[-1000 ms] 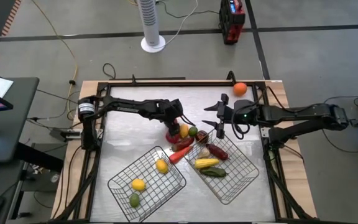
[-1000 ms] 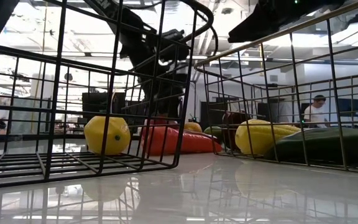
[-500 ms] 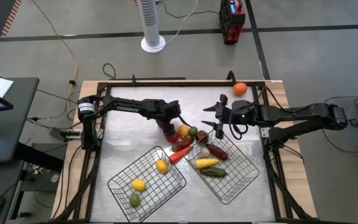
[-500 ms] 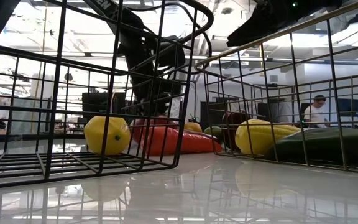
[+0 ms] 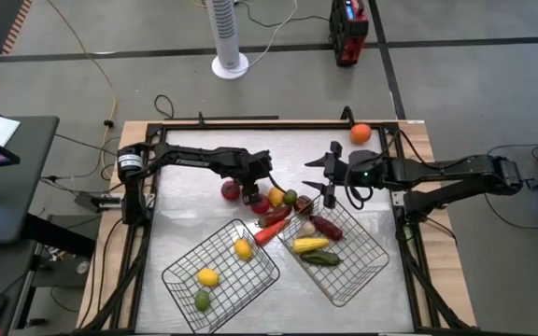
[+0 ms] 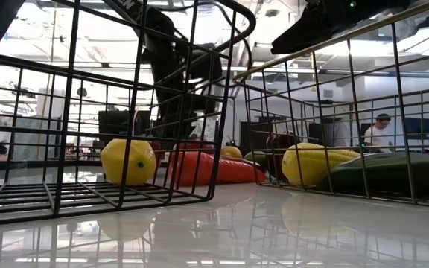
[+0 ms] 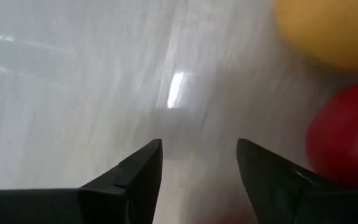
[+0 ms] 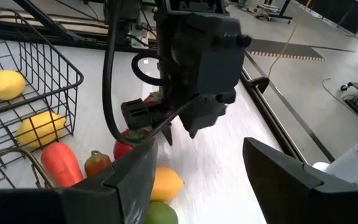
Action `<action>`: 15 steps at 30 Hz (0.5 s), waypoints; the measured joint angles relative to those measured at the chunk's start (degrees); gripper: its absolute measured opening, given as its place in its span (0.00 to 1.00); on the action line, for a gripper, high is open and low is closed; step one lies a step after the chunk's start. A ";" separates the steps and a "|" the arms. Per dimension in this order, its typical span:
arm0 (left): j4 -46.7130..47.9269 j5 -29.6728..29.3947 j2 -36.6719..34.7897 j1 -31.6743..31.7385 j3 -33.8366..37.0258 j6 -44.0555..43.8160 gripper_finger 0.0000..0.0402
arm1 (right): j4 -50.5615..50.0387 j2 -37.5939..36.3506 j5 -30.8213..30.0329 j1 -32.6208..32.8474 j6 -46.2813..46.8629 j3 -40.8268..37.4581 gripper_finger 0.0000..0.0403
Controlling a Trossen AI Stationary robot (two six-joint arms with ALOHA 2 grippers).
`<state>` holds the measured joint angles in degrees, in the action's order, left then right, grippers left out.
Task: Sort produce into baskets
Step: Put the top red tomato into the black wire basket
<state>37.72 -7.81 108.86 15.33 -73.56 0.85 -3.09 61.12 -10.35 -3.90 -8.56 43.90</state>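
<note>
Pincer on the left arm is sliding off the pile, fingers apart and empty, nudging a red fruit loose onto the table, unsorted; right pincer is idling nearby, also spread.

My overhead camera looks down at a slant on the whole worktop. My low one sits at worktop height, peering level through basket wire towards the room. My left wrist camera hovers close over the surface; my right looks across at my left tool, also seen overhead.
</note>
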 joint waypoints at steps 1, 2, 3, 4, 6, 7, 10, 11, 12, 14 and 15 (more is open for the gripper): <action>-0.11 -0.01 0.00 -0.03 -0.78 0.12 0.48 | 0.17 0.00 0.00 0.00 0.14 0.00 0.66; -0.17 -0.03 -0.03 -0.09 -1.42 0.23 0.48 | 0.24 0.00 0.00 0.00 0.15 0.00 0.66; 0.00 -0.03 -0.03 -0.13 -1.91 0.37 0.48 | 0.24 0.00 0.01 0.02 0.17 0.00 0.66; 0.58 -0.03 -0.02 -0.18 -2.40 0.41 0.48 | 0.18 0.00 0.00 0.08 0.19 0.00 0.66; 2.28 -0.03 -0.02 -0.34 -3.40 0.52 0.50 | 0.13 0.00 0.00 0.24 0.54 0.00 0.66; 3.21 -0.06 -0.02 -0.45 -3.93 0.96 0.51 | 0.11 0.00 0.00 0.35 0.61 0.00 0.66; 7.69 -0.37 -0.02 -0.99 -4.89 2.37 0.55 | -0.95 0.00 0.00 0.89 0.70 0.01 0.66; 9.23 -0.42 -0.02 -1.22 -5.07 2.91 0.56 | -1.49 0.00 0.00 0.97 0.75 0.02 0.66; 10.23 -0.42 -0.10 -1.47 -5.09 3.51 0.57 | -1.87 0.00 0.00 0.98 0.79 0.02 0.66; 12.20 -1.22 -0.45 -1.84 -5.07 4.53 0.59 | -2.13 0.00 0.00 0.97 1.28 0.00 0.66; 12.97 -1.93 -0.54 -1.94 -5.07 4.74 0.60 | -2.13 0.00 0.00 0.96 1.47 0.02 0.66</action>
<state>50.69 -9.74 108.31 13.39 -78.63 5.59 -5.22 61.12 -10.35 -2.94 -7.09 43.92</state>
